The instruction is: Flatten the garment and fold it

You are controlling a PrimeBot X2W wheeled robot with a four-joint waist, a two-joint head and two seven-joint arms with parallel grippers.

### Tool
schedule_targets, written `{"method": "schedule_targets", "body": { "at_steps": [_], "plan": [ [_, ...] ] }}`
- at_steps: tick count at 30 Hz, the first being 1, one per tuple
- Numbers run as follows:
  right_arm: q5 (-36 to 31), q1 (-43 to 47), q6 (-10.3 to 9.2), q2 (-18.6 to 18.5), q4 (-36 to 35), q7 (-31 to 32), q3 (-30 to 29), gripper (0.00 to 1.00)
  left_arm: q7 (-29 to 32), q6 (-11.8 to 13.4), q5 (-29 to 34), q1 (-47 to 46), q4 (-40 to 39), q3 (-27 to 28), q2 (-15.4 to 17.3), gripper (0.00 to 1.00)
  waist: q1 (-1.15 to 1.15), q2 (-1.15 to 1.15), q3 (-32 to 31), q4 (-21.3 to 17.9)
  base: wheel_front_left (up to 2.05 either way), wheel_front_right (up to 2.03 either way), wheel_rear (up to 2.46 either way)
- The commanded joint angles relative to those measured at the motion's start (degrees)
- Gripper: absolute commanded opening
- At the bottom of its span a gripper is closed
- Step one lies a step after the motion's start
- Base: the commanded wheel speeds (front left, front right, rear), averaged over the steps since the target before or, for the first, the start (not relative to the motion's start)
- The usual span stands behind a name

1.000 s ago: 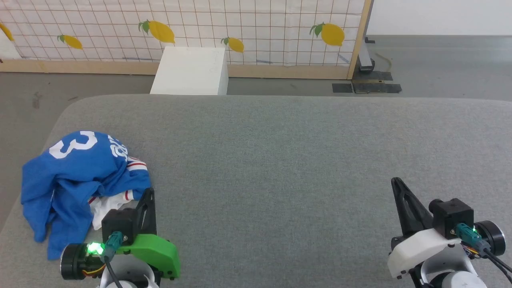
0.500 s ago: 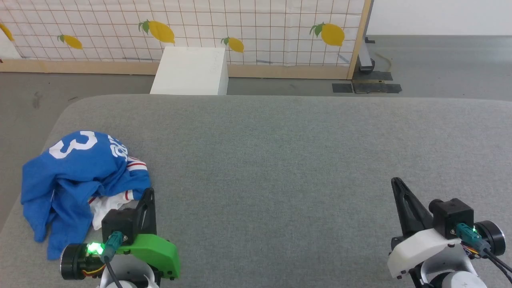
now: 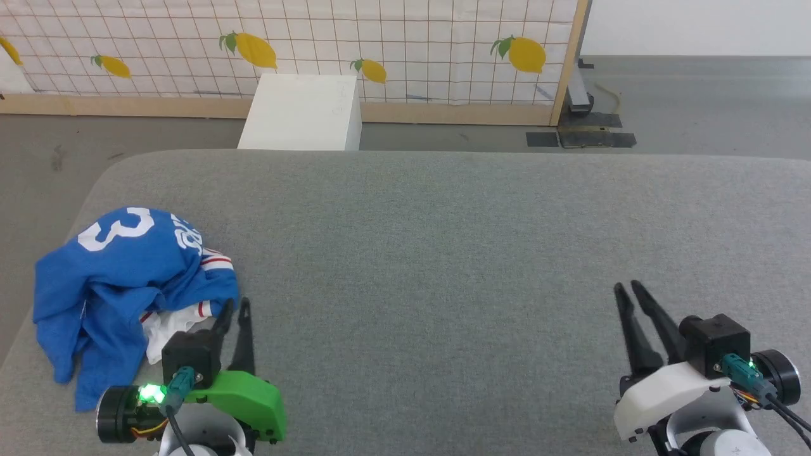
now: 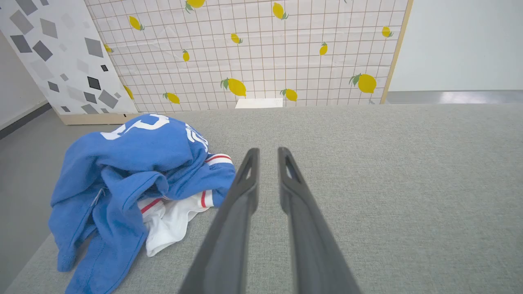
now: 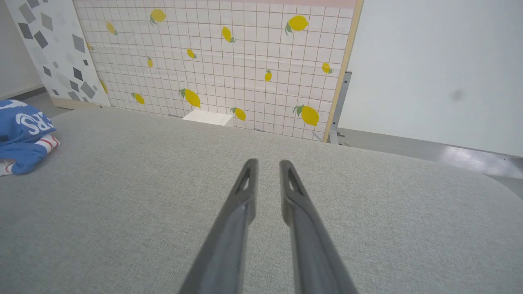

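Observation:
The garment (image 3: 120, 278) lies crumpled in a heap at the left end of the grey padded table (image 3: 443, 253), blue with a white number and a white sleeve with red stripes showing underneath. In the left wrist view the garment (image 4: 135, 175) sits just left of my fingers. My left gripper (image 3: 235, 307) hovers beside the heap's right edge, slightly open and empty; the left gripper (image 4: 267, 153) shows a narrow gap. My right gripper (image 3: 626, 289) stands at the lower right, far from the cloth, also slightly open and empty. The right gripper (image 5: 267, 163) points over bare table, with the garment (image 5: 22, 134) at the far left.
A white box (image 3: 301, 114) stands on the floor behind the table. A lemon-print grid panel (image 3: 285, 44) with a wooden frame closes off the back. The table's left edge runs just beside the heap. Wide bare table lies between the two grippers.
Both grippers have parted their fingers slightly from shut. The arms and the garment have stayed in place.

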Motion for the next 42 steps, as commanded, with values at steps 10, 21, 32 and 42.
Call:
{"method": "schedule_targets", "body": {
  "at_steps": [10, 21, 32, 42],
  "plan": [
    [1.0, 0.0, 0.0, 0.0, 0.4, -0.8, -0.6, 1.0, -0.8, -0.1, -0.3, 0.2, -0.1, -0.3, 0.0, 1.0, 0.0, 0.0, 0.0, 0.0, 0.0, 0.0, 0.0],
    [2.9, -0.1, -0.01, 0.0, 0.9, -2.1, -1.7, 1.0, -2.1, -0.2, -0.6, 0.6, -0.2, -0.5, 0.0, 1.0, 0.0, 0.0, 0.1, 0.0, 0.0, 0.0, 0.0],
    [3.5, -0.2, -0.02, 0.0, 1.3, -3.4, -2.8, 1.0, -3.4, -0.1, -1.0, 1.0, -0.5, -0.4, -0.1, 1.0, 0.0, 0.0, 0.2, 0.2, 0.0, 0.0, 0.0],
    [4.2, -0.2, -0.03, 0.0, 2.0, -4.6, -3.1, 1.0, -4.6, 0.4, -1.4, 1.4, -0.5, -0.6, -0.1, 1.0, 0.0, 0.0, 0.0, 0.9, 0.0, 0.0, 0.0]
  ]
}}
